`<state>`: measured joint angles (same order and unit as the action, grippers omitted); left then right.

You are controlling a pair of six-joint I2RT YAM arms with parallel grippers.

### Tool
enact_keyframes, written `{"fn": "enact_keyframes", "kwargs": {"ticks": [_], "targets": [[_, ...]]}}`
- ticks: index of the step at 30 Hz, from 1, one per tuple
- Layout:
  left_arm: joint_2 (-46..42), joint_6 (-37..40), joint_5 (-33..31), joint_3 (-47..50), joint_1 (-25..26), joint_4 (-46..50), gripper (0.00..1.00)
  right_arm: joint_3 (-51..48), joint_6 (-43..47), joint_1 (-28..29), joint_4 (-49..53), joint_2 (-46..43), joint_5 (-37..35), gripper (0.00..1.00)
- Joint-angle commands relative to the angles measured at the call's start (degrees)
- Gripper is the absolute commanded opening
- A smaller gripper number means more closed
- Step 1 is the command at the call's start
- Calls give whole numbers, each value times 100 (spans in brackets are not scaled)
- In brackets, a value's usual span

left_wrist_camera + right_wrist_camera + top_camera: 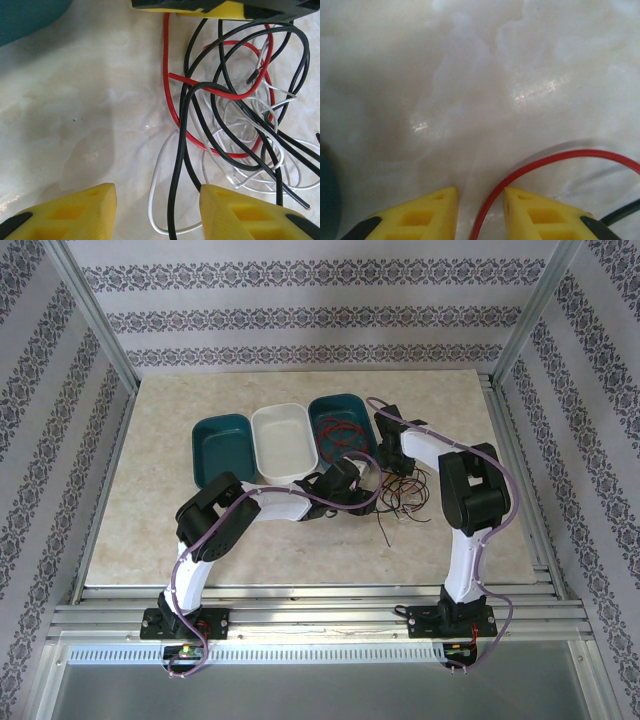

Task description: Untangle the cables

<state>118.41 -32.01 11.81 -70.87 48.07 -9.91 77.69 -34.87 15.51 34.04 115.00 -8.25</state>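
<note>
At the near side of the pale, glossy, marble-patterned tabletop [160, 500], the left end effector [156, 192] hangs low with its blocky yellow plastic fingers [75, 207] spread well apart. They grip nothing. A thin black cable [181, 150] and a limp white loop [159, 170] run loosely through the gap between them.

Just beyond the fingers lies the main tangle of very thin, flexible cables [405, 490], to the right of centre on the tabletop. Red, black and whitish strands cross in overlapping hand-sized loops, and a few loose ends trail toward the near edge.

The right end effector [480, 192] hovers on the far side of the tangle, its wedge-shaped yellow fingers [540, 215] parted by a narrow gap. A smooth red cable [555, 157] curves in from the right and passes through that gap, close to one finger. It is raised enough to cast a soft shadow on the stone-look surface. The gap is wider than the cable, and I cannot tell whether the cable is pinched.

Farther back, three rounded oblong plastic tubs sit side by side: a teal tub [205, 435], a white tub [265, 425] and a second teal tub [322, 405] holding coiled red loops [340, 428].
</note>
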Motion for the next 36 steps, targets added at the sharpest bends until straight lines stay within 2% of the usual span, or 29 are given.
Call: {"fn": "enact_keyframes", "kwargs": {"ticks": [1, 5, 8, 14, 17, 21, 23, 27, 30, 36], "targets": [[99, -51, 17, 12, 133, -214, 47, 139, -151, -19, 135, 75, -177, 27], [95, -36, 7, 0, 141, -198, 46, 157, -186, -45, 251, 66, 1, 22], [77, -25, -3, 3, 148, -178, 46, 35, -235, -49, 375, -80, 199, 29], [93, -44, 16, 8, 150, -244, 46, -371, -319, 27, 341, -340, 287, 29], [112, -25, 63, -14, 150, -235, 46, -204, -282, 16, 397, -231, 215, 24], [82, 9, 75, -17, 151, -214, 46, 96, -225, -29, 389, -68, 198, 5], [64, 16, 67, -6, 150, -213, 46, 245, -174, -30, 383, -40, 188, 0], [86, 26, 77, -26, 150, -195, 46, 480, -112, -12, 419, -194, 167, 0], [117, 11, 67, -32, 150, -194, 39, 463, -119, -4, 405, -463, 169, 0], [155, 11, 92, -59, 150, -187, 33, 90, -132, 7, 179, -1324, 198, 0]]}}
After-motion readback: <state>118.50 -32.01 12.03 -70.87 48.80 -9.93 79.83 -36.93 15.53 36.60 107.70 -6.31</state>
